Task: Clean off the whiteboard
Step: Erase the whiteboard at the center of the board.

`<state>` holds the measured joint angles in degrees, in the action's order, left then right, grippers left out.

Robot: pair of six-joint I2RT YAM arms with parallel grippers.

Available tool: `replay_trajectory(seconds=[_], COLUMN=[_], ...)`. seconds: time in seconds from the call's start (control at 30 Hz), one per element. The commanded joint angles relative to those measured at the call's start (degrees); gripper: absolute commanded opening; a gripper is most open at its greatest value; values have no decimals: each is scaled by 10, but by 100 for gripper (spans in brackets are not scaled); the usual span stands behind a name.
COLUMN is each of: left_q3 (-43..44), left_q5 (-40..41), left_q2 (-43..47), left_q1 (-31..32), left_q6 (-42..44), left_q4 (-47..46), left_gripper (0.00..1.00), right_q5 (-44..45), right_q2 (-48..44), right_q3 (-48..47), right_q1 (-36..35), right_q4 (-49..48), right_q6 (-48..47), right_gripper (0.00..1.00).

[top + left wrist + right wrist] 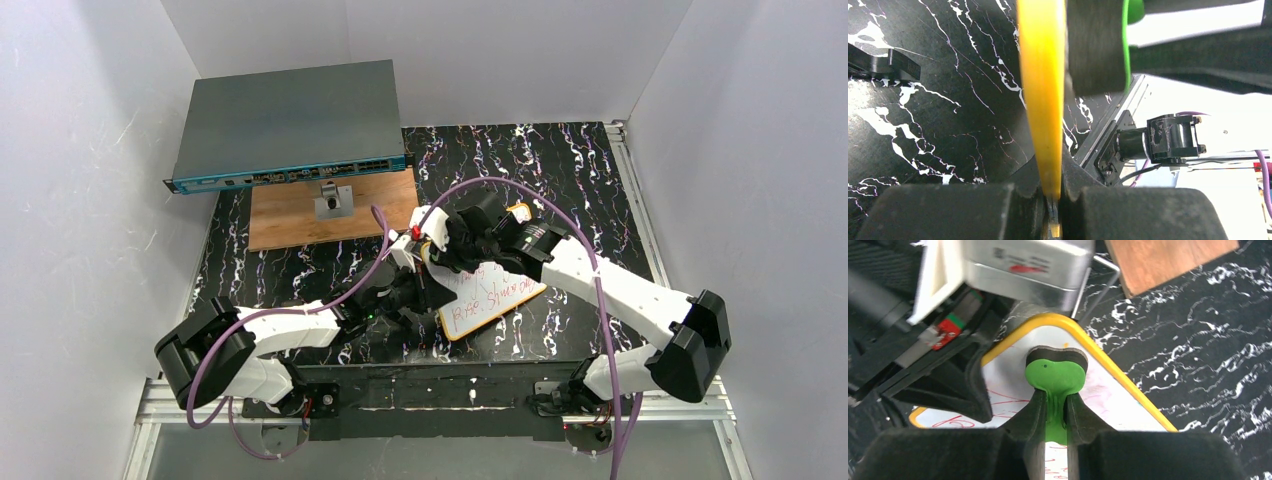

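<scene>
Whiteboard (492, 297): held at a slant above the black marbled table (560, 170), near its middle and just ahead of the arm bases; an orange rim is seen around it, and red handwriting is seen across the white face.
Left gripper (1050, 197): clamped tight on the whiteboard's orange rim at the board's left edge; the rim is seen edge-on, pinched between the two dark fingers.
Right gripper (1054, 407): narrowed onto a green eraser (1055, 372), which is held between the fingers by its waist.
Eraser contact: the eraser's dark felt end is pointed at the board near a rounded corner; whether it is pressed on the surface cannot be told.
Board attitude: the board is lifted off the table at the gripped edge.
Wooden board (290, 222): laid behind and to the left of the whiteboard, apart from it.
Network switch (290, 120): set at the back left, its front edge placed over the wooden board.
</scene>
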<state>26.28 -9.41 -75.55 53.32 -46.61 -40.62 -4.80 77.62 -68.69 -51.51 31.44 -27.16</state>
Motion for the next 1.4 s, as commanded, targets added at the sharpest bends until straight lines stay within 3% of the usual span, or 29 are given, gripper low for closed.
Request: replay_trajectory(seconds=[0.0, 0.17, 0.37, 0.47, 0.73, 0.97, 1.13, 1.23, 1.37], left_q3=[6, -1, -4, -2, 6, 1, -9, -14, -21], left_q5=[-39, -46, -46, -50, -61, -64, -58, -49, -29], left_q2=[13, 21, 31, 26, 5, 6, 23, 30, 31], left_q1=[10, 10, 10, 10, 10, 10, 10, 10, 10], left_q6=[34, 42, 52, 52, 48, 46, 52, 51, 41], left_q4=[-50, -60, -52, -54, -65, -71, -65, -65, -79], left_gripper=[0, 0, 0, 0, 0, 0, 0, 0, 0], right_q5=[102, 112, -24, -49, 27, 114, 120, 83, -54], right_q2=[11, 10, -15, -17, 19, 20, 5, -9, -19], right_q3=[-6, 21, 48, 35, -45, -10, 7, 23, 39], right_q1=[7, 27, 25, 14, 6, 8, 31, 32, 31], right_q4=[-70, -61, 0, 6, -30, -51, -46, -36, -15], right_q6=[37, 32, -22, -19, 66, 57, 56, 48, 54], right_gripper=[1, 1, 1, 1, 1, 1, 1, 1, 1])
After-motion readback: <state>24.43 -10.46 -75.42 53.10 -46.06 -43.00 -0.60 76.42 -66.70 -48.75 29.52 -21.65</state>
